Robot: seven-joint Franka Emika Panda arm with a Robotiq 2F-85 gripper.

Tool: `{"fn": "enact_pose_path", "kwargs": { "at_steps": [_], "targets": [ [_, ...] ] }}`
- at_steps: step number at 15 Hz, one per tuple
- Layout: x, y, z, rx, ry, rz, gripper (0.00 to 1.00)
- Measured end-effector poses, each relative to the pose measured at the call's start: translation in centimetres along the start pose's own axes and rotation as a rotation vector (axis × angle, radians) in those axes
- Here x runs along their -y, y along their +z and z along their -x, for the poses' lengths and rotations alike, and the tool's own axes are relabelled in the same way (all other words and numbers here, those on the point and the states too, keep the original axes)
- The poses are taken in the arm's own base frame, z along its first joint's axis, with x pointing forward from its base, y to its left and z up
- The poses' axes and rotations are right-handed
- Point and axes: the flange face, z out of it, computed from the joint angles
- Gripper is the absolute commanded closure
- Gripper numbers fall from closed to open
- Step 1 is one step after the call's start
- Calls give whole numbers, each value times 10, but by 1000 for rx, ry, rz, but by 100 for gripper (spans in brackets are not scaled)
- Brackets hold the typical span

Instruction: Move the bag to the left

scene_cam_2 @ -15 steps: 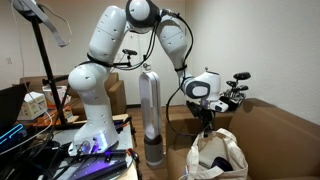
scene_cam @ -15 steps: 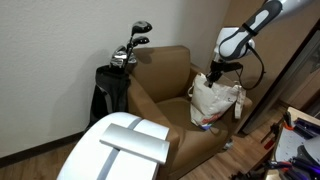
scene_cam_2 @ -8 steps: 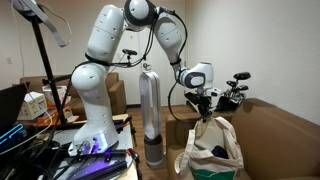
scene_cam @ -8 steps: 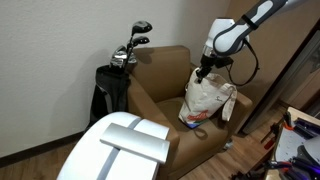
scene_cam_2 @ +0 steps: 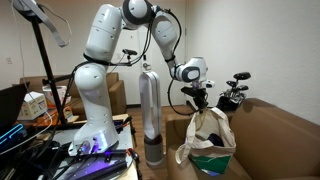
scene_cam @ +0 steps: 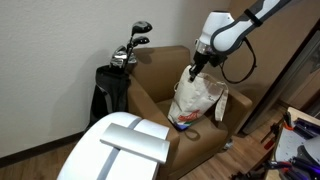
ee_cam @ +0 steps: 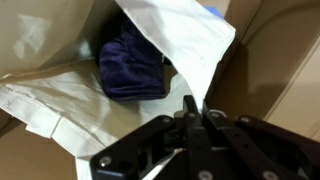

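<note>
Now, at the left of an exterior view you have the black golf bag (scene_cam: 108,90) standing against the wall, just beside the brown armchair (scene_cam: 165,65). Right of that, over the seat, your gripper (scene_cam: 194,68) holds the cream bag (scene_cam: 200,98) by its top edge. The bag hangs slack from it, toward the picture's left side of the seat, and whether its bottom touches the cushion or hangs just clear cannot be told. In the wrist view the jaws are pinched together on the pale fabric of the bag's rim. Left of them the mouth gapes wide, with a dark blue cloth (ee_cam: 133,65) bunched inside. In an exterior view from beside the robot, the white arm (scene_cam_2: 105,40) rises at the left and a silver tower (scene_cam_2: 150,115) stands just right of it. The bag dangles from the gripper further right, over the armchair's seat.
</note>
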Motion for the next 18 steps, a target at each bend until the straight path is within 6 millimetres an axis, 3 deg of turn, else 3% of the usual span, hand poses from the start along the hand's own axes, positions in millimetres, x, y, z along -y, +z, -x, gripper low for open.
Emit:
{"fn": "enact_pose_path", "kwargs": {
  "at_steps": [5,10,12,18],
  "targets": [
    [13,-1,0,-16,-40,2,98],
    [-5,16,14,26,-82,53,98],
    [-12,24,20,40,-95,69,93],
    [-10,41,40,55,-219,115,96]
  ]
}}
